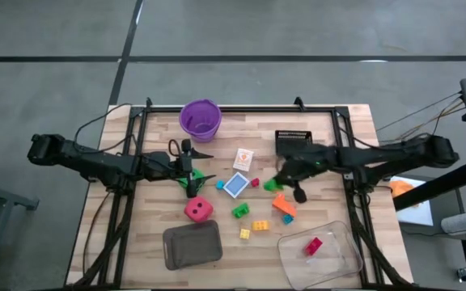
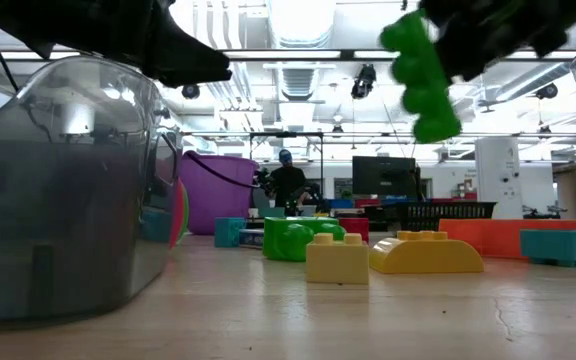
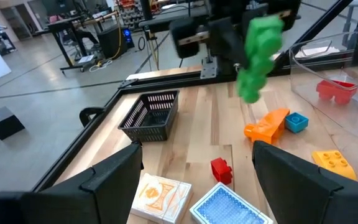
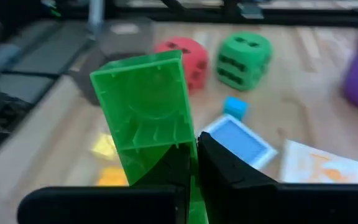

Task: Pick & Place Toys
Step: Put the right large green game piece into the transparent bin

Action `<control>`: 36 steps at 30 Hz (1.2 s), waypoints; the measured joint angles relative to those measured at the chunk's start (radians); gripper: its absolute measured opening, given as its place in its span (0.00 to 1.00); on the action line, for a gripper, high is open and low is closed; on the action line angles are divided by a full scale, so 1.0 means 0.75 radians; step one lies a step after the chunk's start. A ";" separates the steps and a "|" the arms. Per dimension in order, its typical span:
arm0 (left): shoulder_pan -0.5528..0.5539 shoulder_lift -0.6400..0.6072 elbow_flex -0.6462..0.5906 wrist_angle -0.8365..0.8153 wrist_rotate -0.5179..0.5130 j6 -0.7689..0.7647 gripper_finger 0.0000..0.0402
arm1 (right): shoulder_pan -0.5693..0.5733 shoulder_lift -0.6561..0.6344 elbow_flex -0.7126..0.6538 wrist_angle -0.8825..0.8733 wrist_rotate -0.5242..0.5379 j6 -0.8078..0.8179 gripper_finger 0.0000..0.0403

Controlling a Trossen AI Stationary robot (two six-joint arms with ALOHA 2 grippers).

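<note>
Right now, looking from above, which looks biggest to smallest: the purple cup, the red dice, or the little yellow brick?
1. purple cup
2. red dice
3. little yellow brick, clearly the smallest

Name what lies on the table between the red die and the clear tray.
In the high view, between the red die and the clear tray lie a green brick and two yellow bricks.

No legible text, label, brand, number or sign is appearing on any object in these views.
</note>
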 joint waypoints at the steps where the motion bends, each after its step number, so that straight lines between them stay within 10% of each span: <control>1: 0.000 0.000 0.000 0.001 0.000 0.000 0.75 | 0.027 -0.029 -0.029 0.030 -0.001 0.025 0.05; 17: 0.000 -0.001 -0.001 0.008 0.000 0.001 0.75 | 0.668 -0.192 0.111 -0.317 0.293 0.441 0.04; 26: 0.001 0.000 -0.001 0.008 0.000 0.005 0.75 | 1.075 0.141 0.351 -0.680 0.593 0.787 0.04; 36: 0.001 0.000 -0.001 0.007 0.000 0.007 0.75 | 1.152 0.575 0.504 -0.949 0.627 0.988 0.04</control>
